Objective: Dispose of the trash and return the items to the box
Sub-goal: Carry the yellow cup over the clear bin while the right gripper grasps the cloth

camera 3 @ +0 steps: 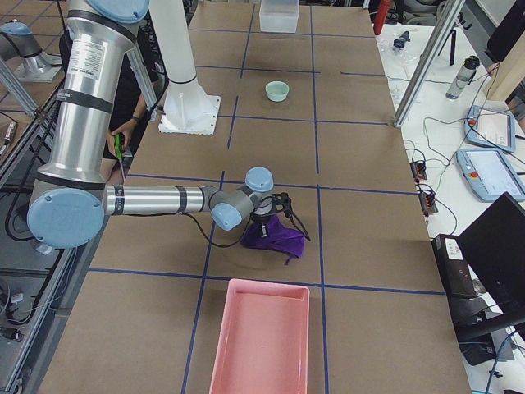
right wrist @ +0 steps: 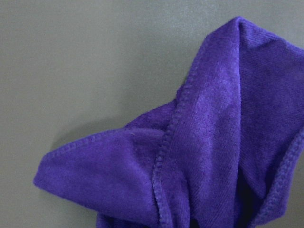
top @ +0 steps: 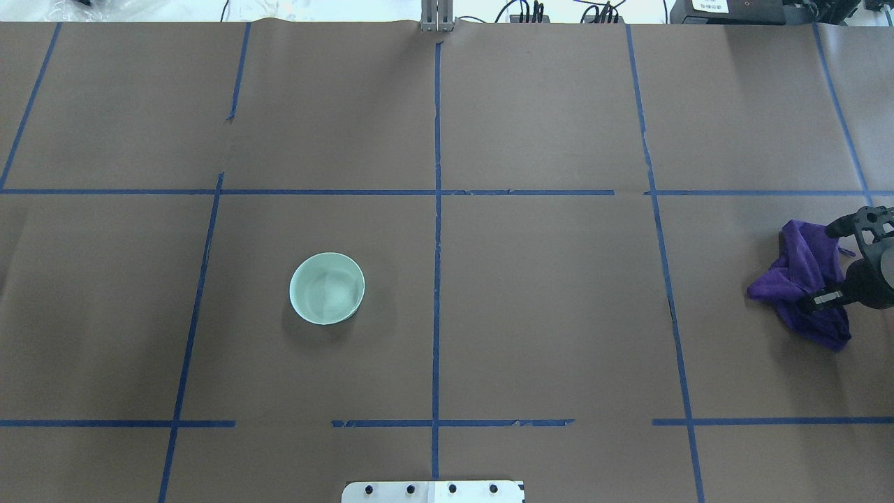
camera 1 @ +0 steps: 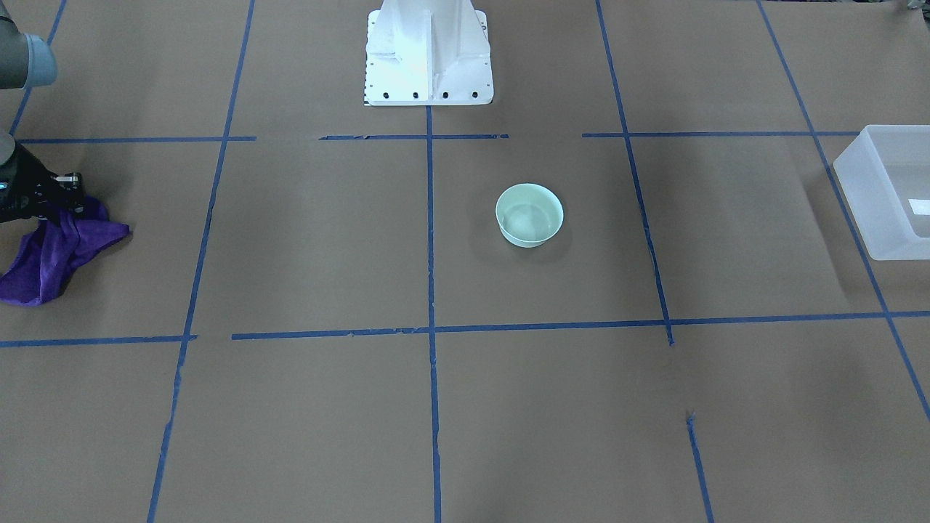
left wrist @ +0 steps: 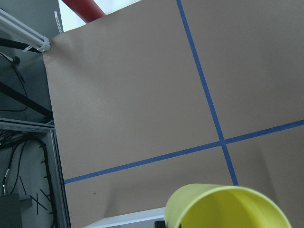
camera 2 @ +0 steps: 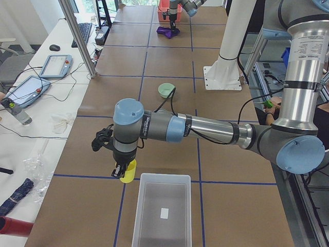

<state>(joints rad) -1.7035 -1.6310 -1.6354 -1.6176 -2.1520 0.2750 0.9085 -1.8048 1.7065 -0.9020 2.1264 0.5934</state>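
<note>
Right, visibility first. Left tool (camera 2: 119,172) shows only in the left side view, closed on the yellow cup. The wrist camera gives you just the yellow cup (left wrist: 228,209) rim, cut off at the frame bottom. Box (camera 1: 864,211) is clipped at the front view's edge. Right tool (top: 817,267) is half out of frame overhead — jaws are partly open, closing on the purple cloth (top: 796,279), tips lost in the folds. Cup hangs at the left tool's tip, mouth up, long axis near vertical, just beside the box's corner — not over it. Bowl (top: 327,288) sits upright on the table (top: 559,314), mouth up, well apart from both tools.
</note>
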